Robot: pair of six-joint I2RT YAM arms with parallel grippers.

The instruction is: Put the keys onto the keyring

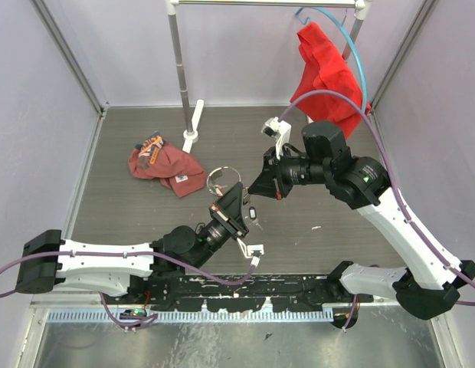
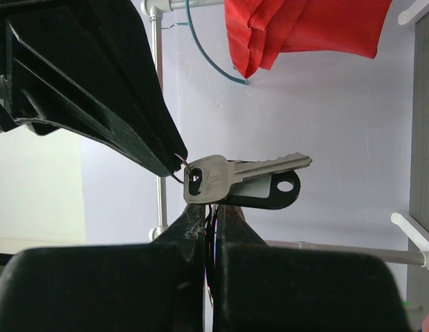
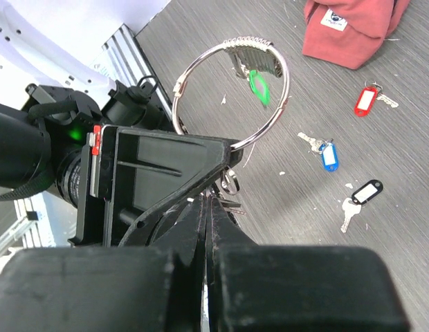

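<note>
Surface: dark grey wood-grain table (image 1: 145,222), scuffed, with white flecks near the middle. Pale lilac walls (image 1: 38,115) close it in on the left, right and far sides. A ribbed metal strip (image 1: 184,314) runs along the near edge by the arm bases.

Far side: metal clothes rack (image 1: 176,61) on a white foot. A red cloth (image 1: 322,69) hangs at its right end from a blue hoop hanger (image 1: 352,46). Far left of centre a crumpled dark-red garment (image 1: 165,162) with a white label lies on the table.

Both arms meet at mid-table, tips nearly touching.

- Left gripper (image 2: 206,216): fingers pressed together. A silver black-tagged key (image 2: 228,174) lies level right at their tips, blade pointing right, held by its wire loop in the right gripper.
- Right gripper (image 3: 209,200): fingers together. A thin wire loop through the key's head is pinched at its tip.
- Keyring (image 3: 232,90): just left and far of the two tips. Its lower arc is hidden behind the left gripper, which holds it above the table. It carries a green-tagged key (image 3: 257,83).
- Loose on the table, as the right wrist view shows them: red-tagged key (image 3: 367,101) just beside the garment, then blue-tagged key (image 3: 327,153), then a second black-tagged key (image 3: 363,195), each apart from the next.
</note>
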